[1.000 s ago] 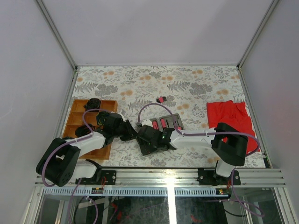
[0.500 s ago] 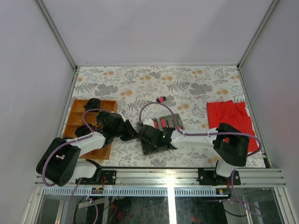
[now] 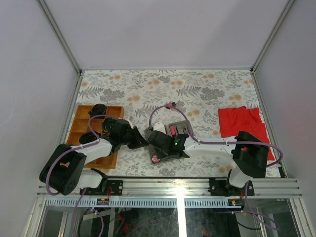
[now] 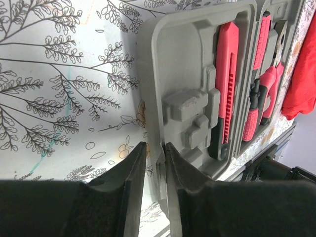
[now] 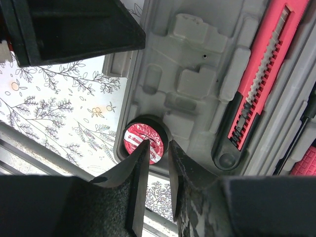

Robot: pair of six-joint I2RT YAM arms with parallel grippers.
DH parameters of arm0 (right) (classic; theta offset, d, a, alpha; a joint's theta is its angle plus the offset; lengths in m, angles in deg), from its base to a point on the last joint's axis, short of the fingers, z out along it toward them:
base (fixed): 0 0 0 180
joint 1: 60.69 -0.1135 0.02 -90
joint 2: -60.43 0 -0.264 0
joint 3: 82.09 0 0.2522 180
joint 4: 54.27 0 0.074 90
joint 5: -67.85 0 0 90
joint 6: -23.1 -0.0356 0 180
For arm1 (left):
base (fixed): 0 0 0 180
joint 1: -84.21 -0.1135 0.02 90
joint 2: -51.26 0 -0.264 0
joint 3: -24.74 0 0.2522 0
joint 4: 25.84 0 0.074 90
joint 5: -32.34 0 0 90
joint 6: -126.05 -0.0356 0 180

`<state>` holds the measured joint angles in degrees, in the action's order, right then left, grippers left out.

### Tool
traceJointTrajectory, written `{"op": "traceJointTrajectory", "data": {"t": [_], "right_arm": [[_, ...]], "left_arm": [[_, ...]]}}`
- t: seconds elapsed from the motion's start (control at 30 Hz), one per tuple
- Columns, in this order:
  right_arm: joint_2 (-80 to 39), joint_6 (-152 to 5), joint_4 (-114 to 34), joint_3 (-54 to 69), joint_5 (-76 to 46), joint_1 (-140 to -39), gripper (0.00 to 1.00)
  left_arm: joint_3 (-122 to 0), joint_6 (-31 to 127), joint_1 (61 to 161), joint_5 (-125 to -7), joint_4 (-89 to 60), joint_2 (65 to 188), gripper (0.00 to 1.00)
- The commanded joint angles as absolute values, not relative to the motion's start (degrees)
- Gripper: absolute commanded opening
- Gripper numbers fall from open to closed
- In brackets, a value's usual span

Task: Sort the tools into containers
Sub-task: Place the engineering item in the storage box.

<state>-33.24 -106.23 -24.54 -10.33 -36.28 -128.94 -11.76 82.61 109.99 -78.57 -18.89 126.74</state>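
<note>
Grey plastic: the grey case (image 4: 182, 59) lies open and flat, and its rim wall stands between the fingers of the left gripper (image 4: 154, 148).
Left jaws: narrow, clamped on that rim wall and steadying the case.
Right jaws: narrow, with a slim gap showing on the right gripper (image 5: 159, 144). Whether they pinch anything cannot be told.
Change: within the last second the right jaws have drawn in from a much wider stand, while the left jaws have not altered. In the overhead view the disc now shows at the near corner of the case, where the gripper body covered it a second ago.
Disc position: the pink disc (image 5: 138, 141) sits in the round corner recess, directly beyond the right fingertips, partly hidden by one finger.
Meaning: judged, this item is at or near done. The narrowing may be a press-down or a re-grip.
Disc attitude: flat, printed face up. It is round, so it has no long axis.
Cutter: the pink-red cutter (image 4: 227, 79) lies in its slot beyond and right of the left jaws, its long axis parallel to the left fingers. From the right jaws it lies beyond and to the right, slanting away.
Remaining: a small pink and black tool (image 3: 170, 105) lies on the table (image 3: 148, 86), well beyond both jaws. The wooden tray (image 3: 79, 126) is outboard of the left jaws.
</note>
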Motion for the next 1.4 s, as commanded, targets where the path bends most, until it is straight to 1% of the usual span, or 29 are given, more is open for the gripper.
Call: {"op": "traceJointTrajectory", "data": {"t": [0.0, 0.13, 0.5, 0.77, 1.07, 1.17, 1.2, 1.27, 1.37], "right_arm": [[-33.24, -106.59, -23.79, -8.52, -37.06, -129.08, 0.27], [-33.32, -106.06, -23.78, -8.66, -36.58, -129.03, 0.25], [-34.53, -105.42, -23.26, -8.31, -35.37, -129.06, 0.24], [-37.50, -104.96, -23.32, -8.33, -33.70, -129.06, 0.24], [-38.11, -104.78, -23.43, -8.56, -33.36, -129.11, 0.17], [-38.27, -104.71, -23.32, -8.48, -33.27, -129.06, 0.16], [-38.19, -104.77, -23.35, -8.39, -33.23, -129.07, 0.17], [-37.67, -104.77, -23.64, -8.44, -33.23, -129.10, 0.17], [-36.61, -104.86, -24.39, -8.64, -33.21, -129.10, 0.17]], "left_arm": [[-12.36, 82.10, 110.23, -78.50, -18.66, 127.81, 0.20], [-12.26, 82.27, 110.25, -78.37, -18.66, 127.66, 0.20], [-13.28, 82.19, 110.38, -78.67, -18.65, 129.02, 0.19], [-14.05, 82.01, 110.48, -78.68, -18.73, 130.17, 0.19], [-13.63, 82.00, 110.60, -78.66, -18.96, 130.42, 0.19], [-13.68, 82.06, 110.58, -78.82, -18.83, 130.17, 0.19], [-13.71, 82.12, 110.58, -79.02, -18.73, 129.80, 0.19], [-13.72, 82.54, 110.58, -79.65, -18.44, 128.86, 0.27], [-13.51, 83.12, 110.66, -79.72, -17.69, 126.37, 0.45]]}}
